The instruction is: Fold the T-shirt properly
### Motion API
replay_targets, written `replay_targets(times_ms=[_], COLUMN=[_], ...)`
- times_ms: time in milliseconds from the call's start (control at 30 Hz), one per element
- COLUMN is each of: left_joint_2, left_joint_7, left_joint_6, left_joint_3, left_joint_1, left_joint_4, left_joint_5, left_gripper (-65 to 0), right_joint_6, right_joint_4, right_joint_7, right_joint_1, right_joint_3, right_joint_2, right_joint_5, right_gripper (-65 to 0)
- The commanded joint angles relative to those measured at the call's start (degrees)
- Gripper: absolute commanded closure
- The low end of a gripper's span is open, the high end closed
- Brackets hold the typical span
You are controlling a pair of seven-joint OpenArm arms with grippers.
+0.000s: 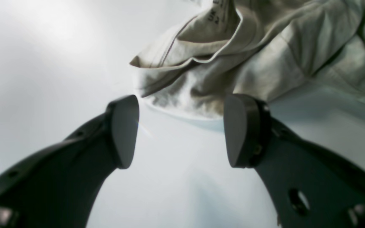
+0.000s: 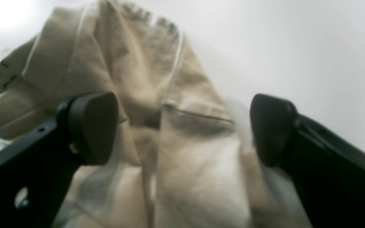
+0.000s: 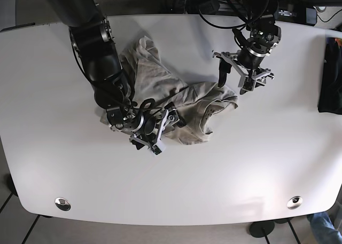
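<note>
- The left tool [image 3: 239,73] stands wide, both jaws spread with nothing between them; in its wrist view the cloth's edge shows between the fingertips, with bare white surface [image 1: 176,177] below it.
- From that tool the T-shirt [image 3: 171,102] lies toward 8 o'clock in the base view; its nearest folded edge [image 1: 169,104] sits just beyond the fingertips, close but apart as far as the wrist view shows.
- Toward 12, 3 and 6 o'clock of the left tool the surface is open; cables [image 3: 224,12] crowd the far rim at 12 o'clock.
- The right tool [image 3: 160,127] is also wide, its jaws spread over the crumpled cloth; the wrist view shows a seam and hem [image 2: 198,117] between the fingers [image 2: 93,126], not pinched.
- This tool sits at the shirt's lower edge, about 6 o'clock of the heap, with the arm's dark links [image 3: 96,52] running over the cloth's 9 o'clock side.
- The T-shirt is bunched near the surface's middle, slightly toward the far-left quarter, with broad free room at 3, 6 and 9 o'clock out to the rounded rim [image 3: 176,222].
</note>
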Motion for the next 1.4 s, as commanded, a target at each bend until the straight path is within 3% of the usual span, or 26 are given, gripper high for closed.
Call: replay_targets(times_ms=[33,100,200,267,300,333,500,533,667,767,833,967,1100,1233,1400], left_joint_2=[-0.16,-0.16,-0.16,-0.16,-0.07,-0.07,0.72,0.72,1.16,3.18,3.44,3.00,3.00,3.00,3.27], left_joint_7=[-1.55,-1.55,-1.55,-1.55,-1.55,-1.55,-1.55,-1.55,-1.55,-1.55,-1.55,-1.55,-1.55,-1.55,-1.55], left_joint_6=[0.07,0.16,0.16,0.16,0.16,0.16,0.16,0.16,0.16,-0.19,-0.19,-0.19,-0.19,0.07,0.16], left_joint_3=[-0.05,-0.05,-0.05,-0.05,-0.05,-0.05,-0.13,-0.13,0.39,0.57,2.68,9.10,15.60,17.62,18.77], left_joint_1=[-0.40,-0.40,-0.40,-0.40,-0.31,-0.31,-0.14,-0.22,-0.40,-0.49,-0.49,-0.14,0.04,-0.22,-1.46], left_joint_4=[1.02,1.02,1.02,1.11,1.20,1.20,1.29,1.37,1.64,1.64,1.55,1.55,1.37,-0.56,-4.08], left_joint_5=[-0.74,-0.74,-0.74,-0.74,-0.74,-0.74,-0.74,-0.74,-0.74,-0.74,-0.83,-3.38,-4.79,-4.70,-4.70], left_gripper=[-38.9,-38.9,-38.9,-38.9,-38.9,-38.9,-38.9,-38.9,-38.9,-39.0,-39.0,-39.0,-39.0,-39.0,-39.0], right_joint_6=[0.31,0.22,-2.06,-2.33,-2.42,-2.42,-2.50,-2.50,-2.85,-8.04,-9.80,-10.06,-10.15,-10.06,-9.71], right_joint_4=[1.68,1.42,1.24,-0.69,-1.74,-3.24,-4.65,-4.65,-0.43,10.47,16.89,26.56,36.76,43.09,48.10], right_joint_7=[1.16,1.16,1.25,1.51,1.69,2.66,5.38,5.38,4.50,1.07,-1.56,-6.14,-10.36,-15.45,-17.65], right_joint_1=[1.70,1.88,1.62,1.53,1.53,1.53,0.83,0.83,0.65,1.00,2.06,4.17,6.19,9.00,9.27], right_joint_3=[0.11,0.11,-0.06,-0.15,-0.15,0.03,0.03,0.03,0.03,0.03,0.03,0.20,9.26,15.32,15.32], right_joint_2=[0.28,0.28,0.20,0.11,-0.42,-1.47,-1.83,-1.83,-1.91,-1.74,-1.65,-1.47,-0.95,-0.86,0.37], right_joint_5=[0.73,0.38,0.12,0.47,0.56,0.12,0.65,0.65,0.73,0.73,0.30,0.12,0.12,0.65,0.65], right_gripper=[-62.6,-62.6,-62.5,-58.3,-53.0,-42.2,-3.3,-1.4,-1.9,-1.9,-1.9,-1.9,-1.7,-1.7,-1.7])
